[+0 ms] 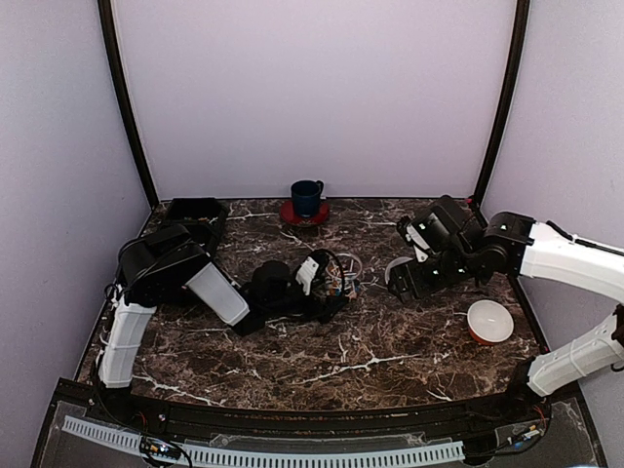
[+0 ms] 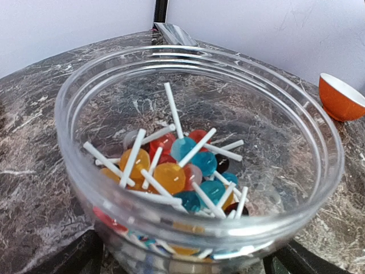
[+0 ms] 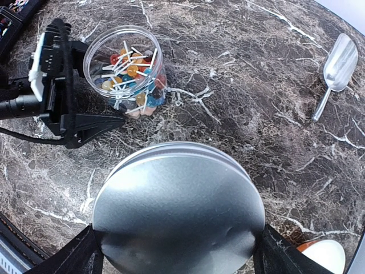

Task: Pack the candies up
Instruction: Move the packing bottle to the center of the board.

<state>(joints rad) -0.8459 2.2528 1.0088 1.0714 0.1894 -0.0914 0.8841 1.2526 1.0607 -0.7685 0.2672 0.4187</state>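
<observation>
Clear round plastic jar (image 2: 74, 114) at open left gripper (image 2: 182, 257) | multicoloured stick candies (image 2: 171, 177) heaped inside, just ahead of its fingers | round silver metal lid (image 3: 177, 194) pinched in right gripper (image 3: 178, 242), jar ahead-left

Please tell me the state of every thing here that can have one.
clear jar: upright, open, partly filled with candies.
metal lid: off the clear jar, between the right gripper's jaws.
left gripper: open, at the clear jar.
right gripper: shut on the metal lid.
scoop: lying flat, empty.
bowl: upright, empty.
blue cup: upright on red saucer, contents hidden.
</observation>
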